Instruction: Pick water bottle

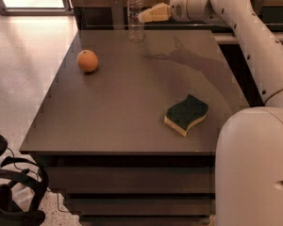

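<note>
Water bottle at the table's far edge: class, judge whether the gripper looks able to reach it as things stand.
Probably yes. The gripper hangs close beside the water bottle with nothing between them; the orange and sponge lie well away.

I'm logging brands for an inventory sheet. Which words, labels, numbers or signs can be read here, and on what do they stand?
No text can be read anywhere.
water bottle: it has a pale label band, but its print cannot be made out.
orange, sponge, table: no markings show.
gripper, just right of the water bottle at the table's far edge: no lettering shows.
</note>
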Available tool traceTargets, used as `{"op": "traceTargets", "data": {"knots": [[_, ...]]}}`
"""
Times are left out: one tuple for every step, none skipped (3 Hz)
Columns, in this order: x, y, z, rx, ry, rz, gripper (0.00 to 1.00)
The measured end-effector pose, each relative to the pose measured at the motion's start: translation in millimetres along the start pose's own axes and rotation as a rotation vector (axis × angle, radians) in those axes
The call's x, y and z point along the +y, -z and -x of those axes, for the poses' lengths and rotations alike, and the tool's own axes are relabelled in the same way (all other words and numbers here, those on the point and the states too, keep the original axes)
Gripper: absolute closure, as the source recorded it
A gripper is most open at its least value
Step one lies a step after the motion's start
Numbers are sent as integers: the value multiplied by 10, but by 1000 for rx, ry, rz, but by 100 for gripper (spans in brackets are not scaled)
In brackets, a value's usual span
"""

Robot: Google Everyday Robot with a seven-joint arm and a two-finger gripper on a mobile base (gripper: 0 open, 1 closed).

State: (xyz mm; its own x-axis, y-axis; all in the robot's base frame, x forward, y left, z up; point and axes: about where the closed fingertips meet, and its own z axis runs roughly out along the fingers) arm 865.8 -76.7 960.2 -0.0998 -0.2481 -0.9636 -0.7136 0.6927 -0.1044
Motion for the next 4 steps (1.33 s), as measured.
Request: {"op": "traceTargets", "data": {"knots": [[-17,-197,-97,-7,-29,-15,0],[-30,-332,-121,-25,-46,-18,0],[-14,-499,-77,-52,-42,1,0],[29,-763,-34,-98,-53,38,0]]}}
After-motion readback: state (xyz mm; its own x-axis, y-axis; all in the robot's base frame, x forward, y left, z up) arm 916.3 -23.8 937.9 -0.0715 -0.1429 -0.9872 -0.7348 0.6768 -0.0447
